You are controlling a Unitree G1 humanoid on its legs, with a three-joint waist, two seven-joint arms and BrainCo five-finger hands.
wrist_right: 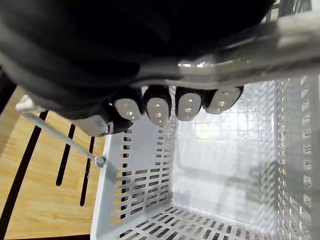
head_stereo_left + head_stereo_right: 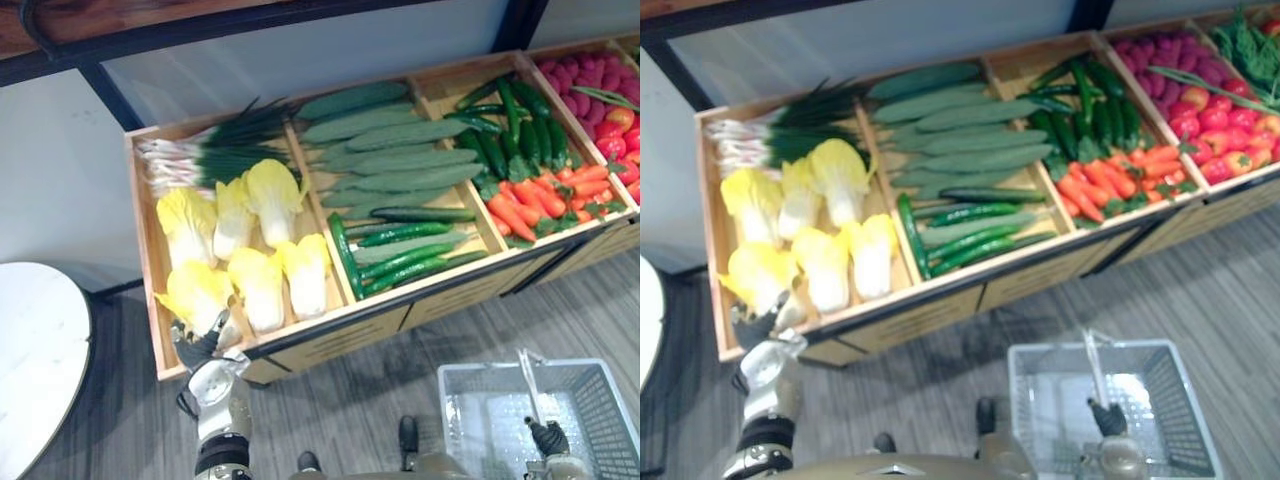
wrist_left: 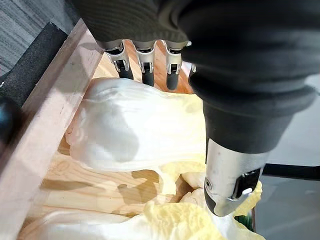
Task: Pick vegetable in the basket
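Pale white-stalked, yellow-leaved cabbage (image 3: pixel 130 125) beneath the left hand's (image 3: pixel 220 60) straight, spread fingers; right hand (image 1: pixel 160 107) fast around grey basket handle (image 1: pixel 270 50).

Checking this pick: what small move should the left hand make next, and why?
Probably curl the left hand round the cabbage: its straight fingers and thumb straddle that head, and the right hand holds the basket empty.

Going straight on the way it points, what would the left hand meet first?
Most likely the front-left napa cabbage, whose white stalk end lies just past the left hand's fingers.
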